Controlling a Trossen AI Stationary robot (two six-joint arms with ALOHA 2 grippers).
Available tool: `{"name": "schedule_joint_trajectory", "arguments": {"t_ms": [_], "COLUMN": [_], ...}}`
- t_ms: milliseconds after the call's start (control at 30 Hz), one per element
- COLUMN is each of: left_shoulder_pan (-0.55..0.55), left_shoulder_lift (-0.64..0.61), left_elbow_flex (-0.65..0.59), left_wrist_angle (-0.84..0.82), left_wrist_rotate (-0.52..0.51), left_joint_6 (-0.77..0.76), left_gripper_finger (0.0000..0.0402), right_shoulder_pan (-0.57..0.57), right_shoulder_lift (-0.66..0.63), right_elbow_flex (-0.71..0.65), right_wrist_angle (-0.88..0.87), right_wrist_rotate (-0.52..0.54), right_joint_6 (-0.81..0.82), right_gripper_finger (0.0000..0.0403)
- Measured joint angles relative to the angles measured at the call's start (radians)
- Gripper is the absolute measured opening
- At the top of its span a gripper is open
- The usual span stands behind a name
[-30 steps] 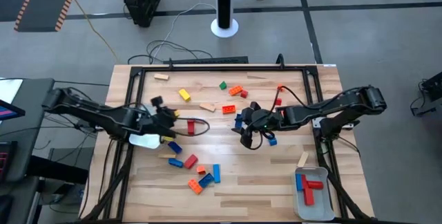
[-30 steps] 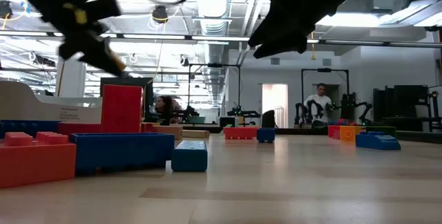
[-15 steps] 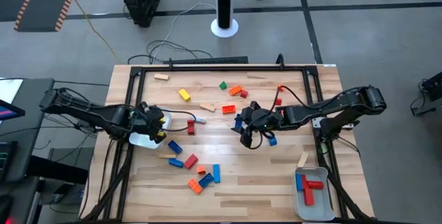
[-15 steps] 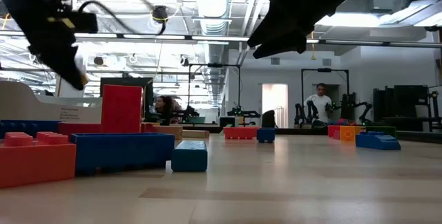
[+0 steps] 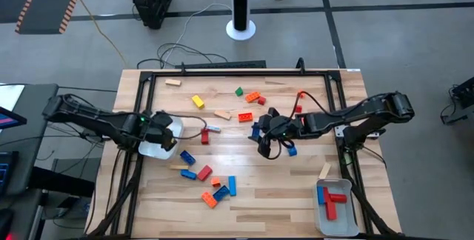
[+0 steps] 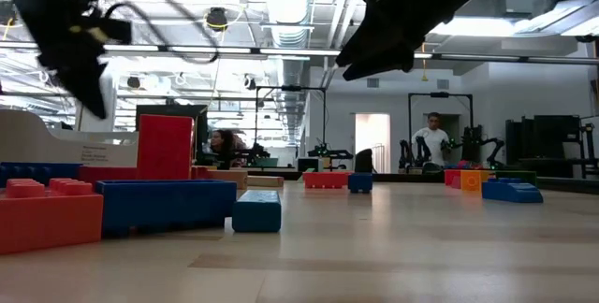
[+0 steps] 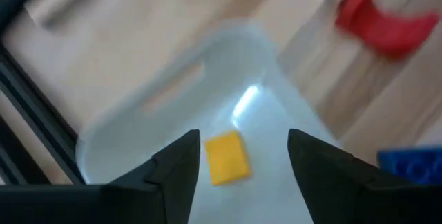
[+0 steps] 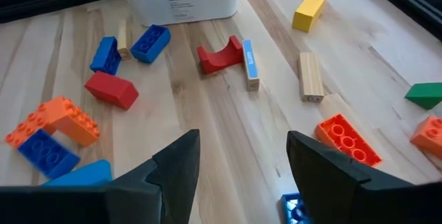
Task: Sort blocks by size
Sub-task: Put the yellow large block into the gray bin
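My left gripper [image 7: 243, 141] hangs open over the white tray [image 5: 148, 150] at the table's left side. A small yellow block [image 7: 226, 157] lies flat on the tray's floor below the fingers, apart from them. My right gripper [image 5: 261, 145] hovers open above the middle of the table beside blue blocks [image 5: 255, 130]. Loose blocks lie on the wood: a red arch [image 8: 221, 54], blue ones [image 8: 148, 43], a red one [image 8: 110, 89], orange ones [image 8: 349, 140], a yellow bar [image 8: 308, 11], a tan bar [image 8: 310, 76] and a green one [image 8: 425, 94].
A grey tray [image 5: 335, 203] at the near right corner holds red and blue blocks. A cluster of blue, red and orange blocks [image 5: 211, 184] lies toward the near edge. A black metal frame [image 5: 141, 84] borders the table. Tan bars lie at the far left [image 5: 172, 82] and right [image 5: 324, 170].
My left gripper has gone toward the table's left edge, from beside the red arch to over the white tray, and has rolled and tipped downward. The yellow block that showed at its fingers a second ago now lies in the tray.
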Motion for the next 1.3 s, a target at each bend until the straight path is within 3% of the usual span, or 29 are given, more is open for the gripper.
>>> {"name": "schedule_joint_trajectory", "arguments": {"t_ms": [167,367,433,633,933,1300], "left_shoulder_pan": [0.140,0.323,0.359,0.428,0.520,0.642], "left_shoulder_lift": [0.060,0.255,0.324,0.536,0.785,0.907], "left_elbow_flex": [0.101,0.229,0.266,0.350,0.472,0.560], "left_wrist_angle": [0.105,0.229,0.237,0.240,0.231,0.223], "left_wrist_rotate": [-0.017,0.117,0.167,0.175,0.151,0.164], "left_joint_6": [0.264,0.630,0.764,1.089,1.358,1.525], "left_gripper_finger": [0.0217,0.0215,0.0214,0.0214,0.0214,0.0214], "right_shoulder_pan": [-0.003,-0.005,0.007,0.073,0.145,0.160], "right_shoulder_lift": [0.000,0.000,0.001,0.012,0.082,0.098], "right_elbow_flex": [0.000,0.000,-0.011,-0.112,-0.135,-0.135], "right_wrist_angle": [0.025,0.061,0.076,0.224,0.248,0.251], "right_wrist_rotate": [0.000,-0.002,-0.002,0.001,0.076,0.080], "right_joint_6": [-0.018,-0.035,-0.026,-0.002,0.025,0.028], "right_gripper_finger": [0.0244,0.0244,0.0244,0.0244,0.0244,0.0244]}}
